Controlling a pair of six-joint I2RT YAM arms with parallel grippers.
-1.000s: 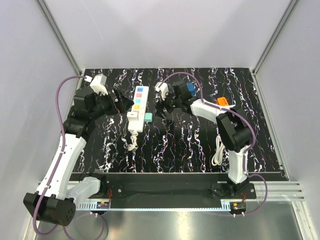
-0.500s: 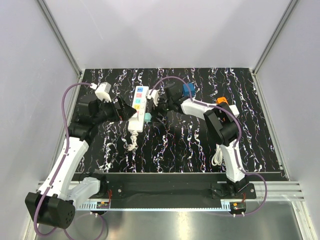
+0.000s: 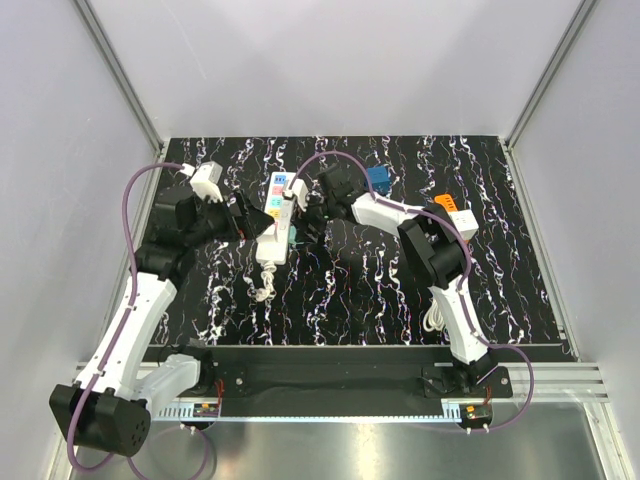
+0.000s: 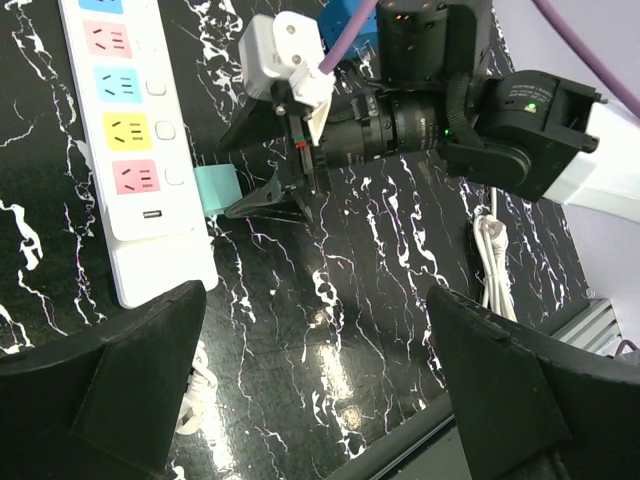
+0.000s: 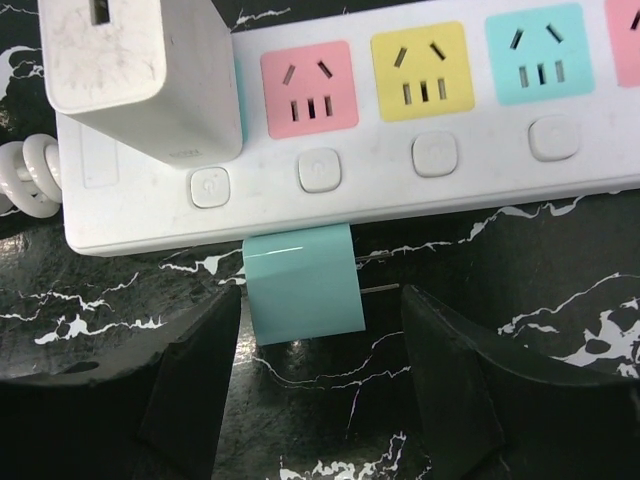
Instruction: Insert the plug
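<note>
Right now the teal plug [image 5: 303,283] lies against the power strip [image 5: 480,192], between the right gripper's [image 5: 320,310] parted, unclenched fingers

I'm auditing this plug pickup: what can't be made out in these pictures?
- Right wrist view: the teal plug shows two thin prongs; any others are hidden under its body.
- Right wrist view: the white charger covers the socket beneath it, and the right edge cuts off the power strip.
- Top view: the right claw covers most of the plug.
- Left wrist view: the top edge cuts off the strip's far end.
</note>
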